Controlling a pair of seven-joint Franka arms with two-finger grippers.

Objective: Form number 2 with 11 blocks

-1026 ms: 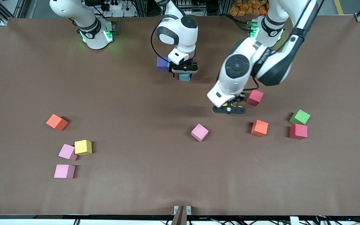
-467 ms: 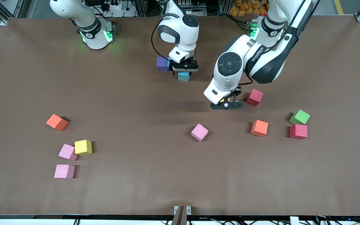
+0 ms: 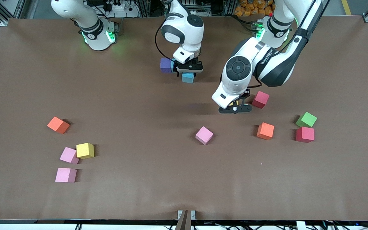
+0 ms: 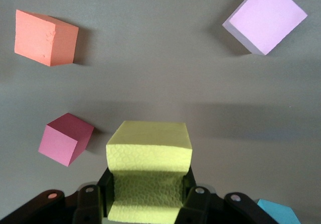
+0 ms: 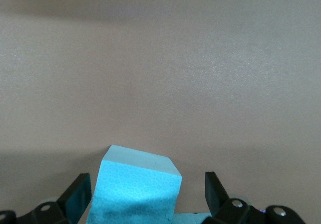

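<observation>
Gripping yellow block (image 4: 149,171) in left tool (image 4: 146,196)

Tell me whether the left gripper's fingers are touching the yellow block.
Touching. The left wrist view shows the left gripper with its fingers pressed against both sides of the yellow block, no gap.

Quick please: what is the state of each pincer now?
Left pincer: shut on the yellow block.
Right pincer: open around a cyan-blue block.

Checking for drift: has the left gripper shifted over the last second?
Yes. The left gripper, shut on a yellow block, swung away from the rose-red block, then back.
</observation>
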